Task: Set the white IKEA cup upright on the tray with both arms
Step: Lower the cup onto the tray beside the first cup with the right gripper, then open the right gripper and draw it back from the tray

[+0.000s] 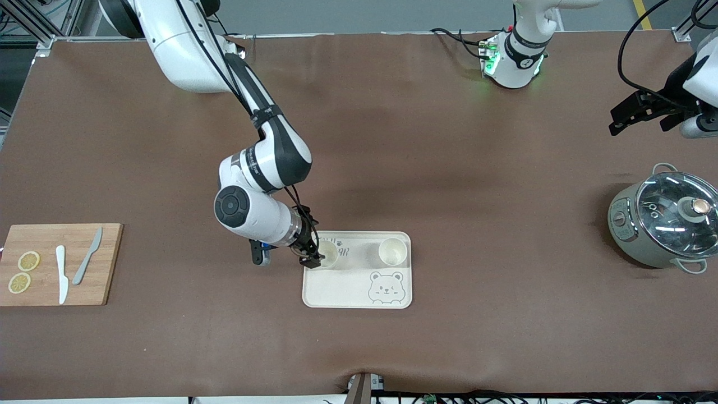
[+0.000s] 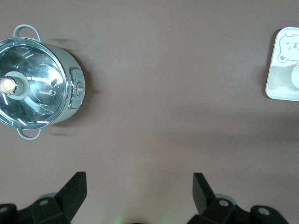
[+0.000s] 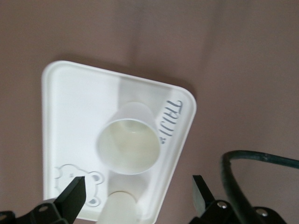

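1. Wooden cutting board (image 1: pixel 60 264) lay at the right arm's end of the table, bearing lemon slices and two knives.
2. Right gripper (image 1: pixel 310 253) hung over the tray's edge, fingers spread and released, just above one white plastic cup (image 3: pixel 128 143).
3. Cream rectangular bear-printed tray (image 1: pixel 357 292) carried both upright cups; the second cup (image 1: pixel 392 251) stood toward the left arm's end.
4. Cups judged light, stiff, smooth-walled; best pinched across the rim.
5. Grey lidded pot (image 1: pixel 665 221) sat apart.
6. Left gripper (image 1: pixel 639 114) waited over bare table, fingers parted, empty.
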